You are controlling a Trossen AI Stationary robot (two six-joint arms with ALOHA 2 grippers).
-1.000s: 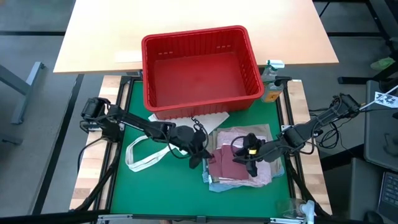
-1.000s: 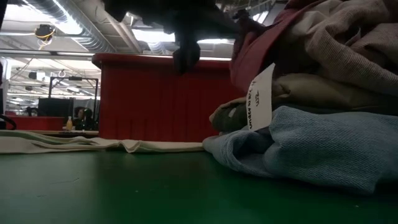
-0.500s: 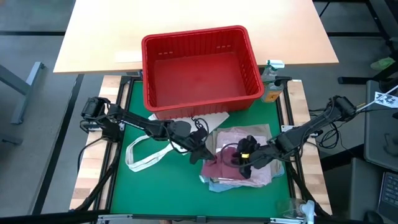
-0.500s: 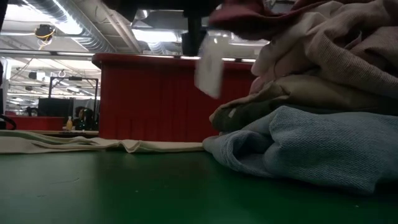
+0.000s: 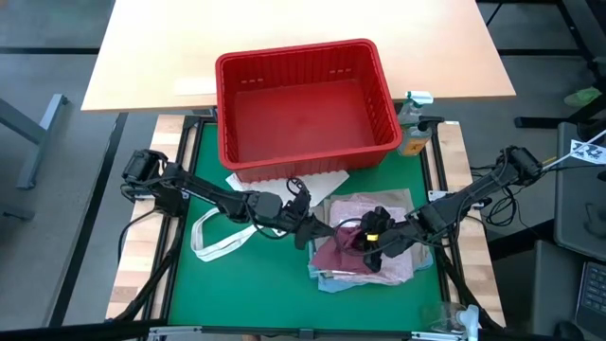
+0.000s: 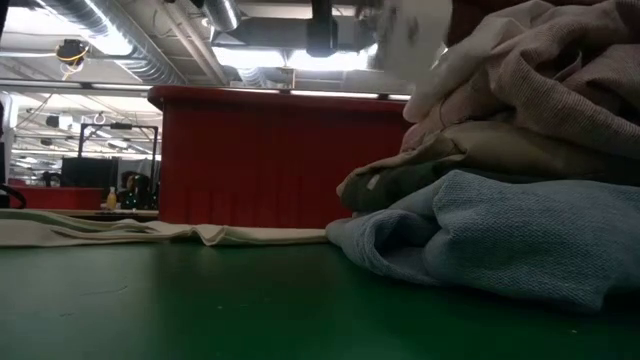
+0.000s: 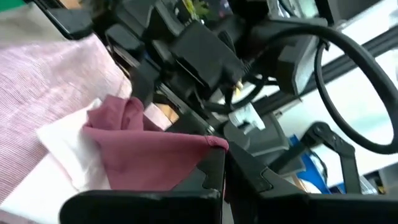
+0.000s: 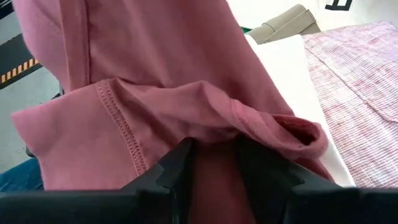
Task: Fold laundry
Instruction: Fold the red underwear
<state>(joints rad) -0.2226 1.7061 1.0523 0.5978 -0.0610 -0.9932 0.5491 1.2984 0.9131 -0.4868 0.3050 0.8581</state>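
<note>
Laundry pile (image 5: 365,248) lies on the green counter (image 5: 189,275) toward its right front edge, in front of the red basket (image 5: 303,99). Left claw (image 5: 311,231) is clamped on the maroon garment (image 5: 341,251) at the pile's left side. Right claw (image 5: 371,248) pinches the same garment atop the pile. White tote bag (image 5: 222,237) lies left

Beyond your green table mat (image 5: 189,294) you have a pale wooden tabletop (image 5: 151,57), grey floor (image 5: 47,189), and ceiling ducts (image 6: 120,40) with bright strip lights (image 6: 260,58).
</note>
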